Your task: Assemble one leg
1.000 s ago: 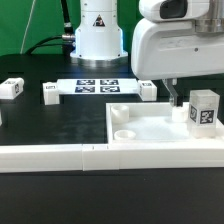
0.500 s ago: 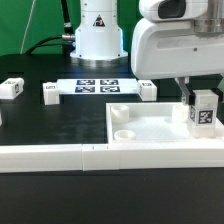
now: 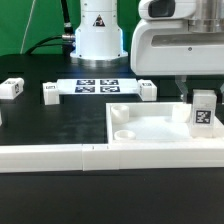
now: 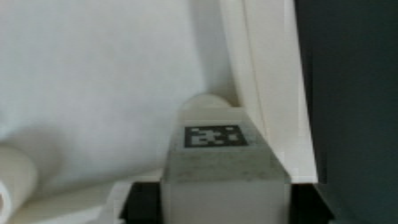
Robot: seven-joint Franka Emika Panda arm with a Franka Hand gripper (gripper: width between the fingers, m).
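the leg (image 3: 203,111) stands upright over the near right corner of the large white tray-like piece (image 3: 150,125), at the exterior view's right, with its black-and-white tag facing the camera. the tool (image 3: 201,93) comes down on it from above, a dark finger (image 3: 188,91) showing just beside the block's upper edge; the block appears clamped between the fingers, though its foot is hidden behind the tray's near wall, so whether it touches the tray floor cannot be told. in the wrist view the leg (image 4: 221,150) fills the middle, its tag facing the lens, with the dark inner faces of the tool (image 4: 221,200) pressed against both of its sides and the tray's raised rim (image 4: 267,70) running just beside it.

on the black tabletop (image 3: 60,125), three other small white blocks lie apart: one (image 3: 12,88) near the exterior view's left edge, one (image 3: 50,91) just beside the marker board (image 3: 98,87), and one (image 3: 147,91) at the board's other end. two round recesses (image 3: 123,121) sit in the tray's left end. a long white rail (image 3: 100,155) lies across the front, touching the tray's near wall.
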